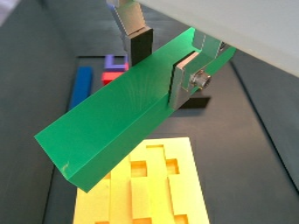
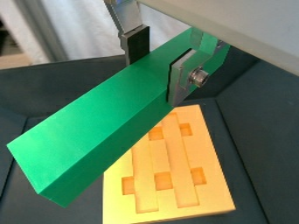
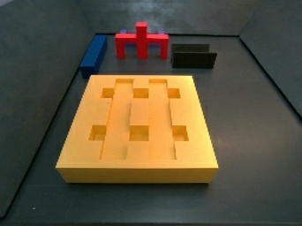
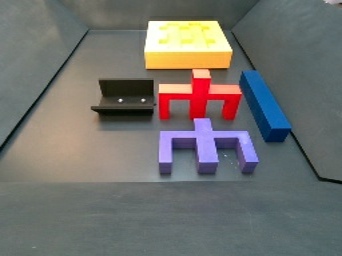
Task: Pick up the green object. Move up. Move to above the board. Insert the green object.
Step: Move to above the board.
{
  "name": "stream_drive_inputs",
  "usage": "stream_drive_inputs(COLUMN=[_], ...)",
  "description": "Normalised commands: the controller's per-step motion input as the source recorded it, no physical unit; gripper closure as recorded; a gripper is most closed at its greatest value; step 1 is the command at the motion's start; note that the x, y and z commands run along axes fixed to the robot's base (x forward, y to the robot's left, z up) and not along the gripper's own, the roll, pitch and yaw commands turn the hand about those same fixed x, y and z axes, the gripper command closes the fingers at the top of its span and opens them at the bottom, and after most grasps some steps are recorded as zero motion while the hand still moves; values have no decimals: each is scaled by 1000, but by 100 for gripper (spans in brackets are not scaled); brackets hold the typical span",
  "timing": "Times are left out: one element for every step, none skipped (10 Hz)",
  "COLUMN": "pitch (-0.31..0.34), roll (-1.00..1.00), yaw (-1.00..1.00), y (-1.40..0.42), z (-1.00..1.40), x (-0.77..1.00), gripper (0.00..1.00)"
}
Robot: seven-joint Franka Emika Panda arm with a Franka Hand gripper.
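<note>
You can see a blue bar (image 4: 265,103) at 3 o'clock from the red piece (image 4: 201,97), the fixture (image 4: 123,98) at 9, the purple piece (image 4: 203,147) at 6.

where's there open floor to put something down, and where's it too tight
The gripper holds the green object above the board, outside both side views. Free floor: left of the purple piece, and beside the board. Crowded: fixture, red piece and blue bar clustered together.
</note>
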Motion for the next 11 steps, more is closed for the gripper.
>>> stream_drive_inputs(pitch=[127, 138, 156, 173, 193, 223, 255, 293, 305, 254, 201], roll=[51, 56, 63, 70, 78, 92, 108, 132, 159, 157, 150], yaw=[1000, 1000, 1000, 1000, 1000, 1000, 1000, 1000, 852, 589, 371], y=[-49, -39, -35, -32, -33, -34, -35, -33, -30, -27, -28], z=[21, 20, 21, 22, 24, 24, 22, 24, 26, 20, 17], x=[77, 77, 76, 78, 79, 87, 92, 94, 94, 96, 96], gripper=[100, 100, 100, 100, 100, 100, 100, 100, 100, 100, 100])
